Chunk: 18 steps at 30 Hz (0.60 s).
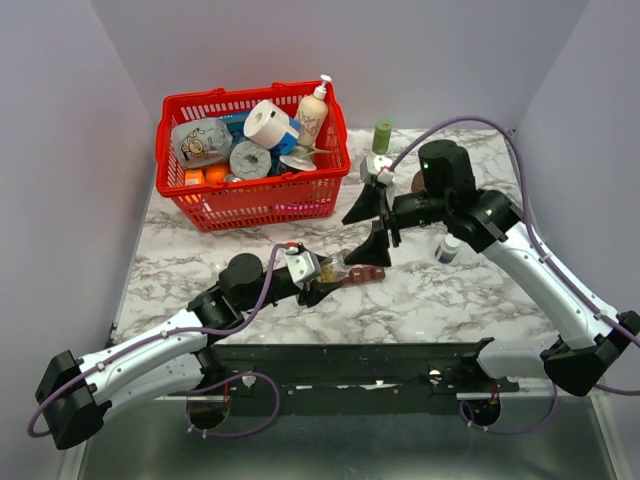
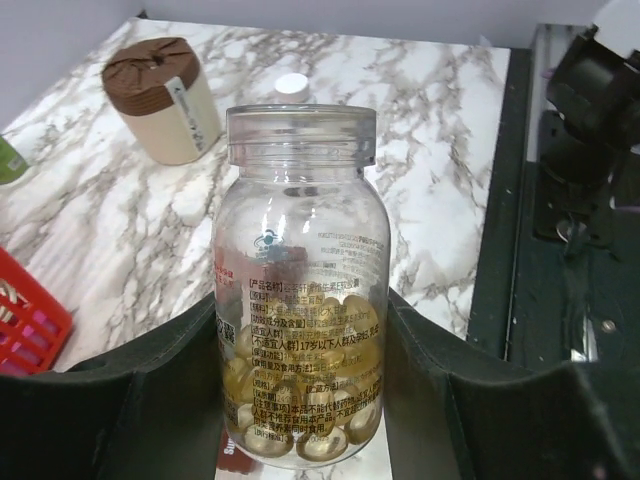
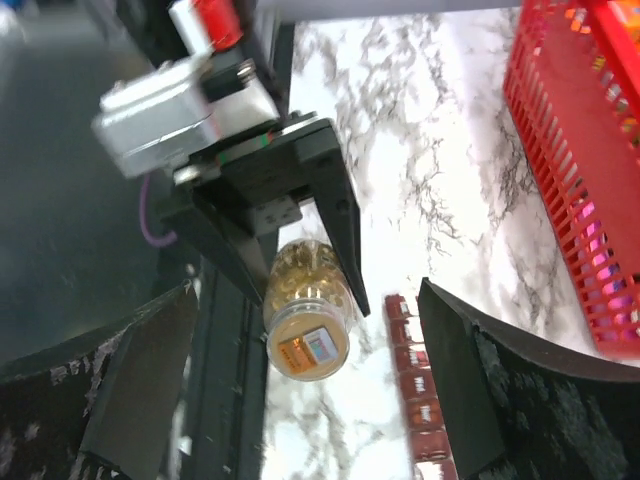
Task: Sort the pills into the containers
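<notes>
A clear bottle (image 2: pixel 300 250) with a clear cap holds the yellowish pills (image 2: pixel 300 400) in its lower part. My left gripper (image 2: pixel 300 335) is shut on the bottle's sides, and it hangs tilted over the marble table (image 1: pixel 335 270). The maroon-brown strip of containers (image 1: pixel 366 275) lies on the table just right of the bottle (image 3: pixel 305 310), seen again as containers (image 3: pixel 415 400) in the right wrist view. My right gripper (image 1: pixel 370 226) hovers close behind the bottle, jaws wide open and empty. Its dark fingers (image 3: pixel 470 380) stand well apart from the bottle.
A red basket (image 1: pixel 250 205) full of groceries stands at the back left. A green cap (image 1: pixel 382 135), a cream jar with a brown lid (image 2: pixel 160 100) and a small white-capped bottle (image 1: pixel 448 250) stand on the right half. A black rail (image 1: pixel 350 365) runs along the near edge.
</notes>
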### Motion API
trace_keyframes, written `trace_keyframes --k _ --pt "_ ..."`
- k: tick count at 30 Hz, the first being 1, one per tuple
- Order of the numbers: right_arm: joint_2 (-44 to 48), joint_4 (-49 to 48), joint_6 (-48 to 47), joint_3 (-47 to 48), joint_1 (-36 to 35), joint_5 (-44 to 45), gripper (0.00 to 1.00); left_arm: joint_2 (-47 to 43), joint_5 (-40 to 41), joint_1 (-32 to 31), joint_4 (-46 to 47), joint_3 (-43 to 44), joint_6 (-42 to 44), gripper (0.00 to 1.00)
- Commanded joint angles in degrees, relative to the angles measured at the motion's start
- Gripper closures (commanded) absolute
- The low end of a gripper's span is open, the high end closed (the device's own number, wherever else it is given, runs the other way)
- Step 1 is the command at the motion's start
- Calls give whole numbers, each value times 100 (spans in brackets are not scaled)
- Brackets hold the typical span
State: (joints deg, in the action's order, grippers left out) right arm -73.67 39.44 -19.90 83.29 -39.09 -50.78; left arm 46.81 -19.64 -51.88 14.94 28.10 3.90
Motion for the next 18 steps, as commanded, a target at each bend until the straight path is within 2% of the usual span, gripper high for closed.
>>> trace_keyframes --k 1,4,5,8,13,18 --pt "-26 -1024 2697 -250 279 -432 0 -75 1128 -15 571 -41 -170 100" --pt "46 -1272 3149 -645 271 -144 4 -40 1454 -15 764 -50 -188 100" --pt "11 -1281 3324 -717 270 223 6 -14 1489 -15 800 -41 -179 100" --pt "-68 -1281 3370 -937 279 700 7 109 1472 -15 905 3 -171 100" --pt "-174 -1316 3458 -885 270 658 11 320 1463 -15 993 91 -171 100" --pt "-236 -1342 3458 -840 270 666 24 434 1489 -15 1011 143 -170 100"
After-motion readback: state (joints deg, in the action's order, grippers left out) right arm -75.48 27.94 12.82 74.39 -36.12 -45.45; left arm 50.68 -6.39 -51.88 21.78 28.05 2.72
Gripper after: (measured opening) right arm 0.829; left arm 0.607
